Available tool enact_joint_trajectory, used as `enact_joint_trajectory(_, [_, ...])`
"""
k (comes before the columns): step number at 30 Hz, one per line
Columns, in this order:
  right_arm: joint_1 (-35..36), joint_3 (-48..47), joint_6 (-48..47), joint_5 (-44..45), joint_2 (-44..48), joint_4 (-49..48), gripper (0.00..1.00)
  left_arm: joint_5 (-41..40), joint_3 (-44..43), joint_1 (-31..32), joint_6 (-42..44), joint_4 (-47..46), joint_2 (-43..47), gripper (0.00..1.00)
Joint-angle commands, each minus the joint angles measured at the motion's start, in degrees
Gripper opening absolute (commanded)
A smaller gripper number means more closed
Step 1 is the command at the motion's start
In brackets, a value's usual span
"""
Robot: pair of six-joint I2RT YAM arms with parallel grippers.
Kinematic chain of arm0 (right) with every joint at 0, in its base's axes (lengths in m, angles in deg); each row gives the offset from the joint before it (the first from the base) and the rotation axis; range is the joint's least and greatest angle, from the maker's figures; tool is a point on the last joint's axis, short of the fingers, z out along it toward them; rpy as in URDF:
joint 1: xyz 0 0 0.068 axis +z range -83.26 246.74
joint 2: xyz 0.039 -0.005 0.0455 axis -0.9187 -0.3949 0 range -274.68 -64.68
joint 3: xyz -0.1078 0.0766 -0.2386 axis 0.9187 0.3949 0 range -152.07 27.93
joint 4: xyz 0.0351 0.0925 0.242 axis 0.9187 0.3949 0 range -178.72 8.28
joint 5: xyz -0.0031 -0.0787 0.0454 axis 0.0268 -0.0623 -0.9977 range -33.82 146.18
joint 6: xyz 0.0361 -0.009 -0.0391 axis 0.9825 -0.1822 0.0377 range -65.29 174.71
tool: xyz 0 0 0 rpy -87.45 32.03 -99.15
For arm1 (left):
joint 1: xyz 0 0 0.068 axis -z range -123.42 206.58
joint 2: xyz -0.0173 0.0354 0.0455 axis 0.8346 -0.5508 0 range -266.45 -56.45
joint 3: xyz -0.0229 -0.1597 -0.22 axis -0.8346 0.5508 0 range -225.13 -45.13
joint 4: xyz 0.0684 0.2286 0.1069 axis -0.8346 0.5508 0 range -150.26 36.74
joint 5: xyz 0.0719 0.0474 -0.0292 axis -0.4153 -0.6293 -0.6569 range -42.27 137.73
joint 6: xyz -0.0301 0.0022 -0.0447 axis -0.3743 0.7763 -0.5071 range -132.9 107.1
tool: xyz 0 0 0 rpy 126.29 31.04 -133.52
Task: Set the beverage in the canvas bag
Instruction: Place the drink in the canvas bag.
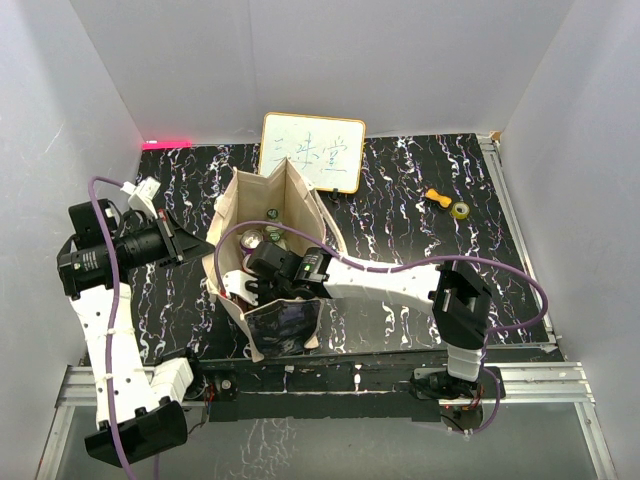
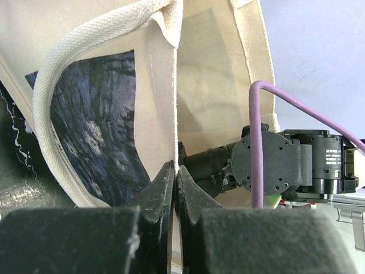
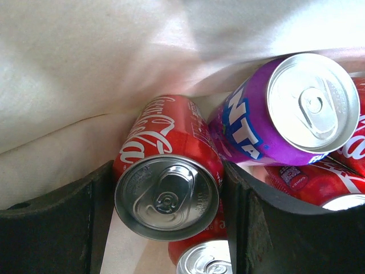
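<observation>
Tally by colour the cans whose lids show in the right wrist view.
Red cans: 3
Purple can: 1
Total: 4

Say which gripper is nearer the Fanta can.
Right. Right gripper, holding a red can, sits beside the Fanta can inside the canvas bag; left gripper pinches the bag's edge.

Tight inside the canvas bag [image 1: 235,205]: right gripper [image 3: 165,197] hemmed by cloth on one side and a purple can [image 3: 251,123] on the other, red cola can [image 3: 165,131] between its fingers. More cans [image 3: 205,262] below. Bare tabletop [image 1: 420,230] right of the bag.
</observation>
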Motion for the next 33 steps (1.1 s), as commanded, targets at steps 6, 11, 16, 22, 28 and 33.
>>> enact_joint_trajectory(6, [1.2, -1.6, -0.5, -3.3, 2.9, 2.5, 0.78, 8.6, -0.4, -0.7, 0.2, -3.9, 4.4, 0.00])
enact_joint_trajectory(11, [0.7, -2.0, -0.7, -3.7, 2.8, 2.8, 0.84, 7.8, 0.4, -0.7, 1.7, -3.1, 5.0, 0.00])
enact_joint_trajectory(16, [-0.2, -3.1, -0.4, -4.7, 3.0, 3.0, 0.88, 7.5, 2.1, -0.7, 2.9, -3.0, 6.0, 0.00])
enact_joint_trajectory(22, [-1.8, -4.2, 0.5, -7.2, 3.5, 3.2, 0.94, 7.5, 4.1, -0.7, 4.4, -3.5, 6.9, 0.00])
enact_joint_trajectory(28, [-3.0, -3.9, -0.9, -11.7, 4.6, 3.2, 0.93, 7.4, 5.4, -0.7, 5.5, -4.2, 7.3, 0.00])
enact_joint_trajectory(33, [-5.1, -4.3, -1.2, -16.5, 6.8, 2.5, 0.92, 7.1, 6.2, -0.7, 6.0, -4.9, 7.6, 0.00])
